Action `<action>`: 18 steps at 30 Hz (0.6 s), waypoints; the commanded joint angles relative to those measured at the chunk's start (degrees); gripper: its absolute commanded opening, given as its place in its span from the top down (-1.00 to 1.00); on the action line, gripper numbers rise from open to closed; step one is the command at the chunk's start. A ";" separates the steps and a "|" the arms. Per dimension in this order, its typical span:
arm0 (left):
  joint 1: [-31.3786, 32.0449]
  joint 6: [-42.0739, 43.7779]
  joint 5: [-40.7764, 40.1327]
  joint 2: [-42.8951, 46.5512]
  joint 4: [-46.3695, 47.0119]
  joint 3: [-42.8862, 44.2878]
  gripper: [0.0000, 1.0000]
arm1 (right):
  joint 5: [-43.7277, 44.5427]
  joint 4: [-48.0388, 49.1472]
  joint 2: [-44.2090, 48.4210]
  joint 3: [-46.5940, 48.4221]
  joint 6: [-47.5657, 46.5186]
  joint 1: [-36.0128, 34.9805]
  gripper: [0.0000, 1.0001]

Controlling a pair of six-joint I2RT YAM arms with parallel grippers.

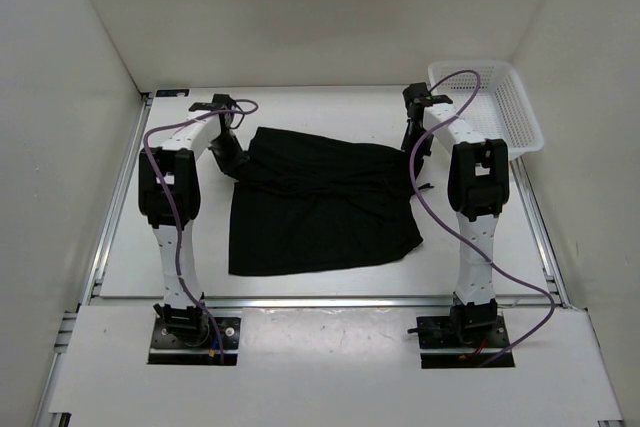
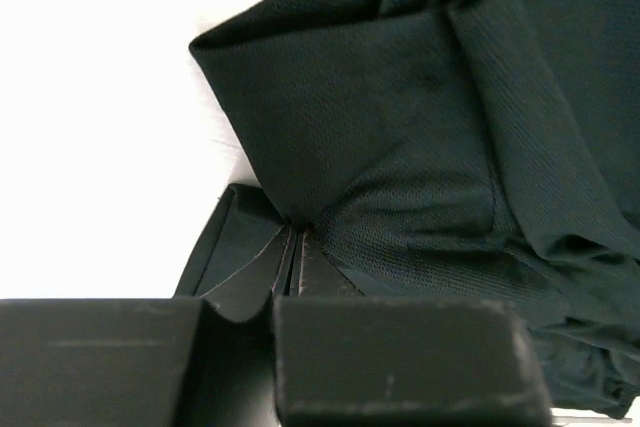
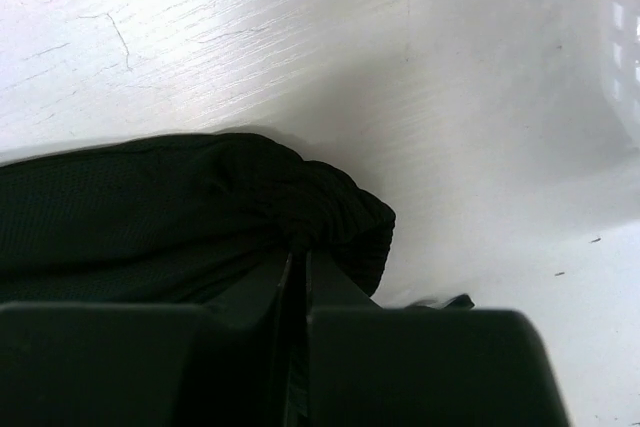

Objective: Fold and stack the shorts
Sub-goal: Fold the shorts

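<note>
See the black shorts (image 1: 320,207) spread out in the middle of the top view. Soft, light, floppy, likely to sag. Best grabbed at corners. Pinched tight by the left gripper (image 2: 295,237) at the upper left corner and the right gripper (image 3: 298,252) at the upper right, near the white basket (image 1: 500,117).

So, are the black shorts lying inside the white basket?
No, the shorts lie on the table, and the basket stands apart from them at the far right corner.
</note>
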State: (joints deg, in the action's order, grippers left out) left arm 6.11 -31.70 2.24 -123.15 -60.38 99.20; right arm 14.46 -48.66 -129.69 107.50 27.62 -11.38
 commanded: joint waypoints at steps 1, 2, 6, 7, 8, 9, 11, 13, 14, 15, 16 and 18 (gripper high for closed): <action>-1.54 1.21 -3.64 3.70 0.61 -2.43 0.80 | 0.92 -0.29 2.42 -1.68 -0.81 0.48 1.00; -1.54 1.21 -3.65 4.84 0.61 -3.30 0.80 | 0.92 0.23 2.42 -2.21 -1.42 0.48 1.00; -3.38 1.82 -4.17 7.92 0.61 -5.67 0.80 | -1.44 0.85 3.04 -3.35 -3.87 0.48 1.00; -4.08 2.69 -3.39 8.45 0.61 -6.29 0.80 | -2.32 1.37 3.56 -3.35 -3.89 0.48 0.97; -4.09 3.48 -1.90 8.98 0.61 -6.30 0.70 | -3.63 1.38 3.57 -3.35 -4.58 0.48 0.90; -4.78 3.49 -1.28 9.68 0.61 -6.30 0.59 | -3.65 1.38 3.57 -3.35 -4.59 0.48 0.83; -4.79 4.11 -0.75 10.30 0.61 -3.49 0.14 | -3.65 1.38 4.96 -3.35 -4.59 -0.14 0.52; -4.79 4.11 -0.75 10.30 -0.78 0.62 -0.03 | -3.12 1.38 5.75 -3.35 -4.59 -0.14 0.33; -4.79 4.11 -0.75 10.30 -0.79 2.30 -0.14 | -3.12 1.38 6.55 -3.35 -4.59 -0.14 0.22; -4.79 4.11 -0.75 8.91 -1.75 4.23 -0.14 | -3.12 1.38 6.55 -3.35 -4.59 -0.14 0.22; -4.79 4.11 -0.75 7.85 -2.37 6.25 -0.14 | -2.60 1.38 7.08 -3.35 -4.59 -0.14 0.19; -4.09 4.11 -0.75 3.74 -4.30 13.36 0.04 | -2.59 1.38 7.60 -3.35 -4.59 -0.14 0.19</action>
State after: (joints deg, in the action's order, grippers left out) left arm 0.95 -28.38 1.83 -118.52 -63.40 105.38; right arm 11.18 -46.98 -126.43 104.42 23.97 -11.42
